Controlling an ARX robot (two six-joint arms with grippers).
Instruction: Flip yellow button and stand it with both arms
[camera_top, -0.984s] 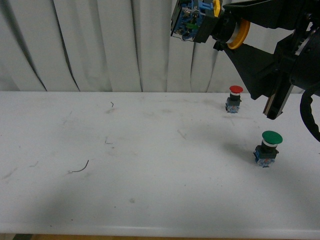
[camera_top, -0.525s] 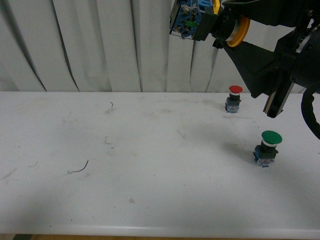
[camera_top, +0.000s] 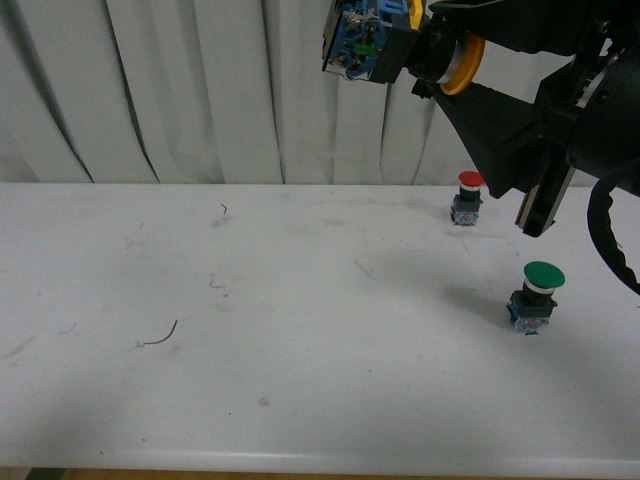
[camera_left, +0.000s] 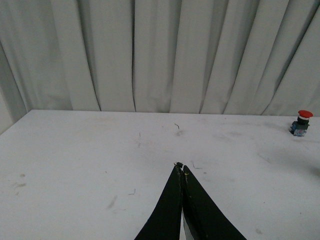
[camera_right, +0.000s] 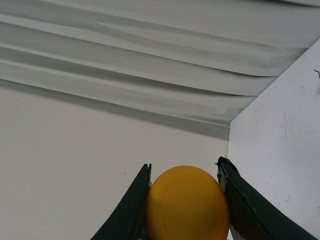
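Yellow button (camera_top: 395, 45), clamped by its cap in my right tool (camera_right: 185, 164), hangs high over the table (camera_top: 250, 300); any slip could drop it. My left tool (camera_left: 181, 167) sits pressed together.

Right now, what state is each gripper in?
Left gripper: shut, holding nothing.
Right gripper: shut on the yellow button, held up in the air.

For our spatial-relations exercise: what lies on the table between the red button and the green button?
Nothing. In the front view the table between the red button and the green button is bare.
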